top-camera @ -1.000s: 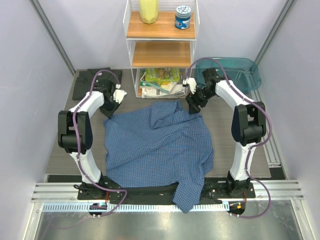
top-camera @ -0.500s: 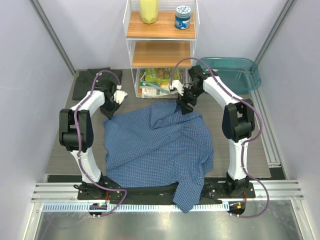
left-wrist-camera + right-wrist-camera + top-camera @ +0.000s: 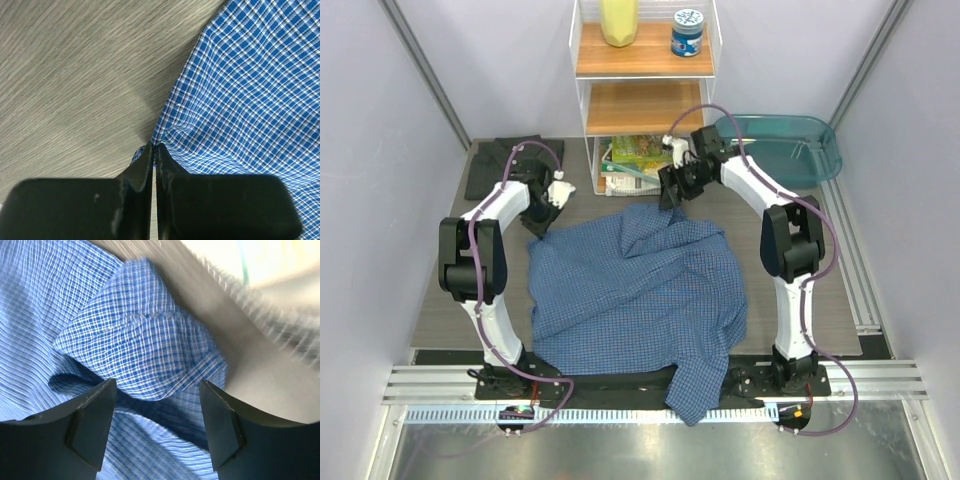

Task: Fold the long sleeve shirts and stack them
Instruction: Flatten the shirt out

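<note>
The blue check shirt [image 3: 635,290] lies spread and rumpled over the middle of the table, and one part hangs over the near edge. My left gripper [image 3: 542,222] is shut on the shirt's far left edge; in the left wrist view its fingertips [image 3: 154,148] pinch the cloth [image 3: 240,90] at its hem. My right gripper [image 3: 672,190] hangs open just above the shirt's far edge. In the right wrist view a folded flap of the shirt [image 3: 140,340] lies between the wide fingers [image 3: 95,415], untouched. The dark grey shirt [image 3: 495,165] lies folded at the back left.
A white wire shelf [image 3: 642,100] stands at the back centre with a yellow container [image 3: 618,20], a blue jar [image 3: 686,32] and magazines [image 3: 638,165] on its levels. A teal tub [image 3: 785,145] sits at the back right, close behind the right arm.
The right arm has swung left along the shirt's far edge, from its back right corner towards the shelf. Its jaws stand slightly wider. The left arm has not moved.
</note>
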`<state>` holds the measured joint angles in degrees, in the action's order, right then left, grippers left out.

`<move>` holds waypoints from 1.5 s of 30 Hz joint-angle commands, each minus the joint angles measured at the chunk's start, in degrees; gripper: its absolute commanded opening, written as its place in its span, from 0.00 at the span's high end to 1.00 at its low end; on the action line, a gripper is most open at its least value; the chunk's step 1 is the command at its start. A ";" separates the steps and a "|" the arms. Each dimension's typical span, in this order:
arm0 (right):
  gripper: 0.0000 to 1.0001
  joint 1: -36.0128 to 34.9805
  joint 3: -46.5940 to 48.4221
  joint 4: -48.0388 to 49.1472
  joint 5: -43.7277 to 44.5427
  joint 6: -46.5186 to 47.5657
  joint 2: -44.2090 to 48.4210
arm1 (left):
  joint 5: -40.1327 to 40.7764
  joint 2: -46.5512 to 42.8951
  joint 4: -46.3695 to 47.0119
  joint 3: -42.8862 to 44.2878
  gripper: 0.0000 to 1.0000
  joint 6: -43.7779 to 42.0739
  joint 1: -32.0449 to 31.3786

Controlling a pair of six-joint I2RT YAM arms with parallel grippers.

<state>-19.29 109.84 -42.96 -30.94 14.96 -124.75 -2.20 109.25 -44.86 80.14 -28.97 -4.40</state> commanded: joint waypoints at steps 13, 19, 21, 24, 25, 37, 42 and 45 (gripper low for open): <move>0.27 -0.22 -28.46 40.49 8.53 -40.00 13.04 | -2.64 -2.02 0.65 -1.39 1.00 0.14 0.45; 0.60 -0.14 -27.23 45.33 4.24 -44.75 9.96 | -2.02 -2.03 0.48 -1.39 1.00 0.06 0.45; 0.76 -0.14 -26.87 44.90 3.43 -44.76 10.66 | -1.93 -2.11 0.56 -1.48 1.00 0.05 0.62; 0.88 0.21 -26.00 41.40 2.37 -43.88 12.68 | -2.28 -2.11 0.48 -1.39 1.00 0.14 0.80; 0.82 0.30 -25.82 40.33 3.16 -43.01 13.38 | -2.55 -2.11 0.39 -1.30 1.00 0.23 0.80; 0.35 0.57 -33.03 38.48 11.95 -48.00 15.07 | -2.99 -2.38 0.56 -1.30 1.00 0.67 0.89; 0.35 0.57 -32.32 40.32 9.67 -51.25 11.46 | -2.81 -2.20 0.56 -1.56 1.00 0.41 0.89; 0.45 0.57 -33.28 45.22 7.48 -53.10 11.02 | -2.81 -2.03 0.65 -1.65 1.00 0.41 0.98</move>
<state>-18.79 76.93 -4.36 -21.37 -34.52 -113.27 -4.12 109.23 -44.62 78.39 -28.75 -3.99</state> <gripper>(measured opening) 0.634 0.004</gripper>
